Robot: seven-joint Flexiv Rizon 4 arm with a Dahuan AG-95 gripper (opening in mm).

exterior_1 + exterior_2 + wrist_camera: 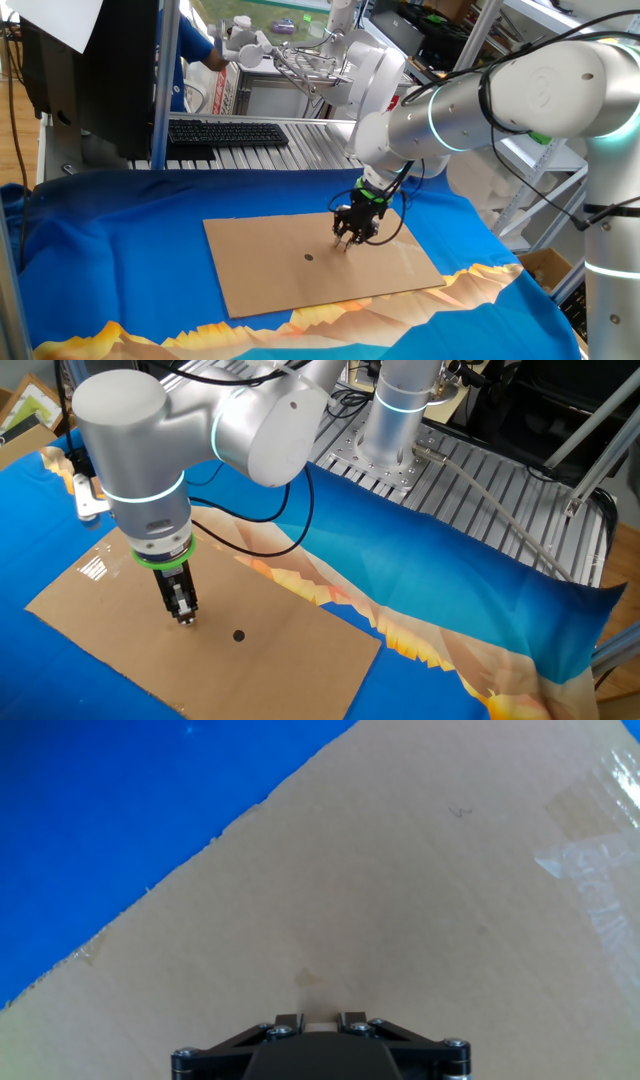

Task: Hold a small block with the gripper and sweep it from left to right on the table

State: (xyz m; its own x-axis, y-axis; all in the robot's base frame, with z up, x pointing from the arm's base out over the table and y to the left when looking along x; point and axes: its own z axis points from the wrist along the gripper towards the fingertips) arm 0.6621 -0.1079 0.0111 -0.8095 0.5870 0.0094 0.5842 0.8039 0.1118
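We see the gripper [347, 241] pointing straight down at the cardboard sheet [280, 280], its fingers pinching the small block [322, 1021], a pale sliver between the fingertips in the hand view (too small for us to tell its long axis). The block sits low at the sheet's surface, right of a small dark dot [308, 257]. The sheet lies flat on the table [120, 240], with tape near one corner.

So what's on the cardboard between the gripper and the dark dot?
Nothing: bare cardboard sheet separates the gripper from the dark dot, clearest in both fixed views.
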